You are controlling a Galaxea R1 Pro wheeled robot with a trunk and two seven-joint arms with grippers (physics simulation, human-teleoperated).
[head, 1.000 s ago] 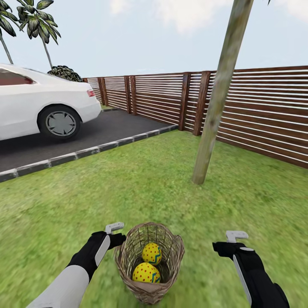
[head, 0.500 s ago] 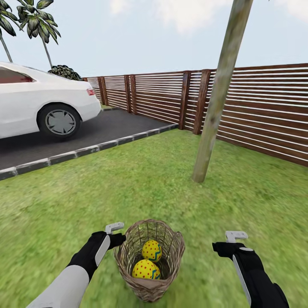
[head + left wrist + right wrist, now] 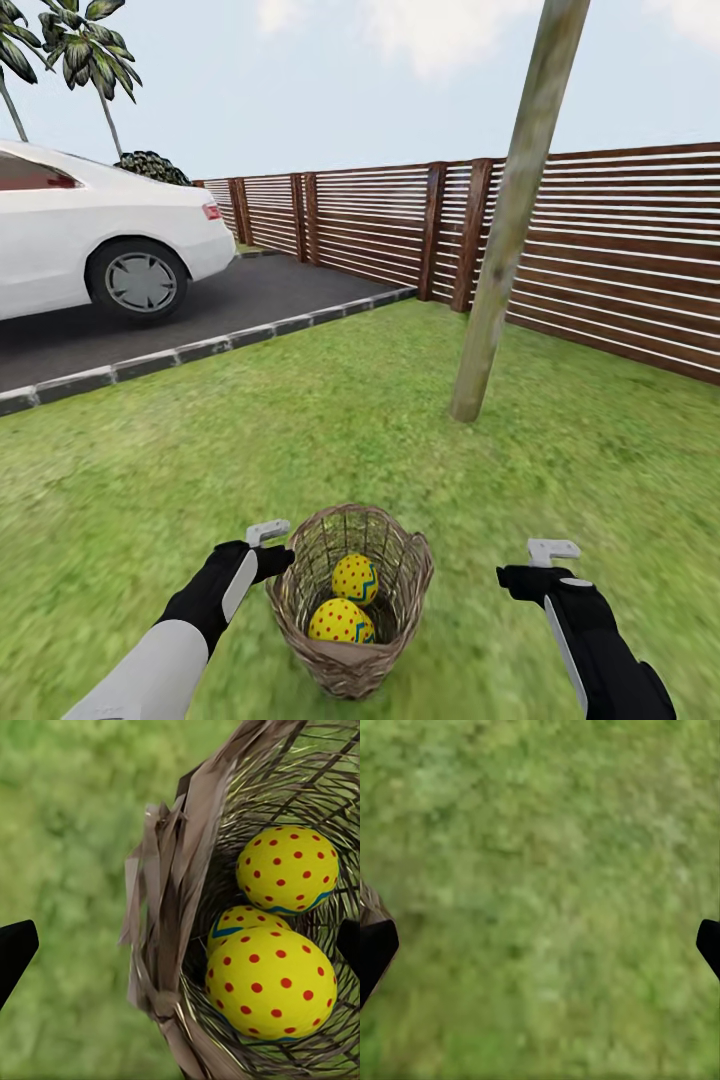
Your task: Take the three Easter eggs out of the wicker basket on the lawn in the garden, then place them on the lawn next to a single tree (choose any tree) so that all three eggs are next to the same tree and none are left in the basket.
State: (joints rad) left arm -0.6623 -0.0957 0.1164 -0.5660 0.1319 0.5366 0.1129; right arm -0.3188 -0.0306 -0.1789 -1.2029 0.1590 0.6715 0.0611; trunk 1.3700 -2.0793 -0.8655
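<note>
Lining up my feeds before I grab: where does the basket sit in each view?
Head: basket at low centre, on the lawn.
Left wrist: its rim and wall run through the middle, with three eggs inside.
Right wrist: a brown sliver at the picture's edge, just beside a dark fingertip.
Shared landmark: the green lawn around the basket.

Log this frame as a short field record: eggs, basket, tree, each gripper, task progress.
eggs: three Easter eggs lying inside the basket
basket: wicker basket upright on the lawn, between the two arms
tree: tree ahead of the basket, a little right, before the fence
left gripper: left gripper open, straddling the basket's rim
right gripper: right gripper open over bare grass, holding nothing
progress: no egg taken out yet
</note>
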